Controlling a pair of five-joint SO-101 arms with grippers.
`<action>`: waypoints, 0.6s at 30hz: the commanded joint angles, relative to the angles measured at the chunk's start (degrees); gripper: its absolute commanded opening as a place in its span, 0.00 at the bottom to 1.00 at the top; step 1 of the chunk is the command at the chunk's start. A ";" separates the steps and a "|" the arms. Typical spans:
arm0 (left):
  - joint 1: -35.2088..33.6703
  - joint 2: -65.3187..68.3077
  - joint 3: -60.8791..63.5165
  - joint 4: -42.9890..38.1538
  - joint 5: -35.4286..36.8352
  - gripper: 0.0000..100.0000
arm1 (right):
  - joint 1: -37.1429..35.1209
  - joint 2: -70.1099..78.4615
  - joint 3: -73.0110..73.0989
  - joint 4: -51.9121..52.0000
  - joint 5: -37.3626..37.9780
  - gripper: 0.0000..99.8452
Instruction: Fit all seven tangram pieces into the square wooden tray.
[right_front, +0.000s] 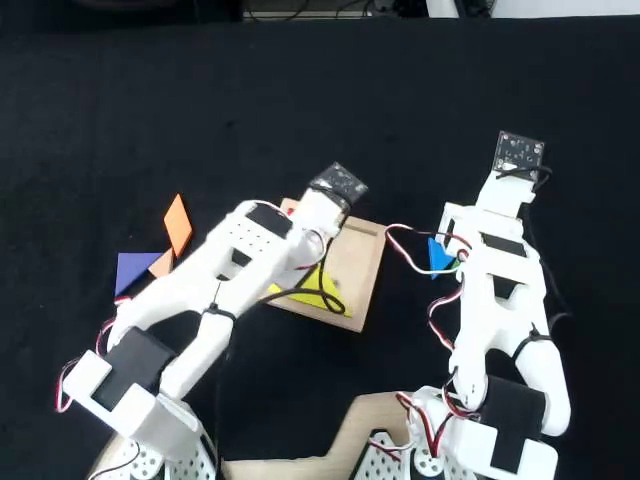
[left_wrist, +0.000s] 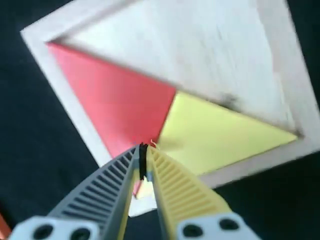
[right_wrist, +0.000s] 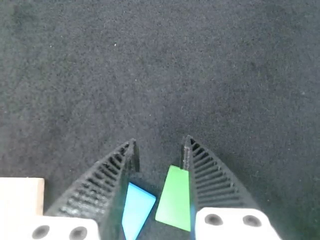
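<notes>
The square wooden tray (right_front: 358, 262) lies on the black counter (right_front: 150, 100) just left of the high view's centre, turned slightly. The left arm reaches over it from the lower left of the frame. In the left wrist view, a red triangle (left_wrist: 115, 100) and a yellow triangle (left_wrist: 215, 135) lie flat inside the tray, meeting along one edge, and the rest of the tray floor is bare wood. The yellow triangle (right_front: 315, 290) also peeks out beneath the arm in the high view. The left gripper (left_wrist: 144, 150) has its fingers pressed together with nothing between them, its tip over the spot where the two triangles meet near the tray's rim.

Right of centre, the right gripper (right_wrist: 160, 142) is partly open and grips nothing. A blue piece (right_wrist: 136, 207) and a green piece (right_wrist: 175, 200) lie side by side on the counter between its fingers. The blue piece (right_front: 438, 255) sits just off the tray's right side.

At the left of the high view, well apart from the tray, lie an orange parallelogram (right_front: 178, 222), a purple triangle (right_front: 133, 270) and a small orange triangle (right_front: 160, 263) touching the purple one.
</notes>
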 joint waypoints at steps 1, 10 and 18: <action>-2.15 -2.29 -0.40 -3.96 -0.79 0.03 | 0.70 -0.40 -0.40 -0.70 0.26 0.15; 2.77 -1.67 -6.64 -8.62 -0.44 0.03 | 0.62 -0.40 -0.48 -0.70 0.26 0.15; 4.26 8.62 -9.01 -15.82 -0.35 0.03 | 3.87 -0.48 -0.84 -0.88 -2.64 0.15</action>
